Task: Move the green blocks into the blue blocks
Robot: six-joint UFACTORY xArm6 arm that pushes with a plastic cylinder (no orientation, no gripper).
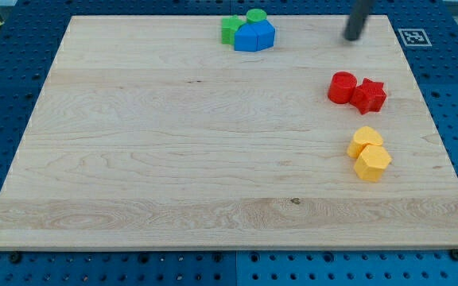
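Note:
Two green blocks sit at the view's top centre: a star-like green block [230,29] on the left and a round green cylinder [256,16] behind. Both touch the blue blocks [255,36], which form one tight cluster with them. My tip [351,36] is the lower end of the dark rod at the view's top right. It stands well to the right of the green and blue cluster and above the red blocks, touching no block.
A red cylinder [342,87] and a red star block [369,95] touch each other at the right. Two yellow blocks [369,153] sit together below them. A marker tag [413,36] lies at the board's top right corner.

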